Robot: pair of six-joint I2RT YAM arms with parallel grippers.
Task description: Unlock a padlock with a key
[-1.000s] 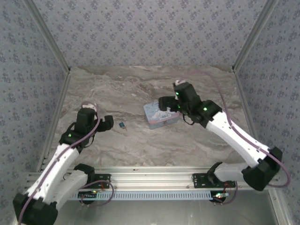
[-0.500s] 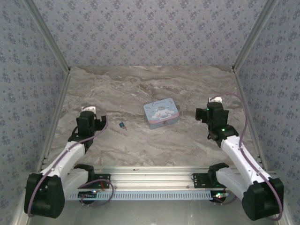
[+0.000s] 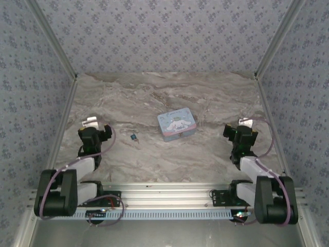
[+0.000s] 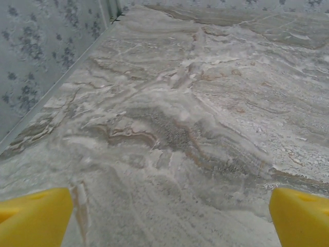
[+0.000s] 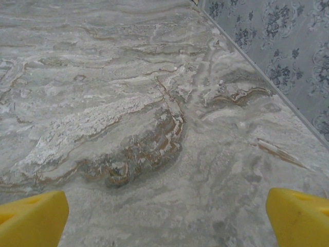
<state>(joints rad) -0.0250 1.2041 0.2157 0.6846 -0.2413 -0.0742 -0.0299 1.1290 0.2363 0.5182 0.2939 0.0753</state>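
Note:
The padlock [image 3: 133,137] is a tiny dark bluish-teal thing lying on the marble table, left of centre. The key is out of view. My left gripper [image 3: 96,131] rests low near the table's left side, well to the left of the padlock, with the arm folded back over its base. In the left wrist view its yellow fingertips [image 4: 33,216] stand wide apart over bare marble, so the left gripper [image 4: 167,226] is open and empty. My right gripper [image 3: 239,133] sits near the right wall, also folded back. Its yellow fingertips [image 5: 300,216] are spread and the right gripper [image 5: 164,226] holds nothing.
A light blue cartoon-printed tin [image 3: 177,124] lies at the table's centre, right of the padlock. Patterned walls [image 3: 164,36] close in the back and both sides. An aluminium rail [image 3: 164,198] runs along the near edge between the arm bases.
Both arms have drawn back toward their bases. The right gripper left the tin and moved right and nearer. The left gripper pulled back and left, away from the padlock. Both stayed open.

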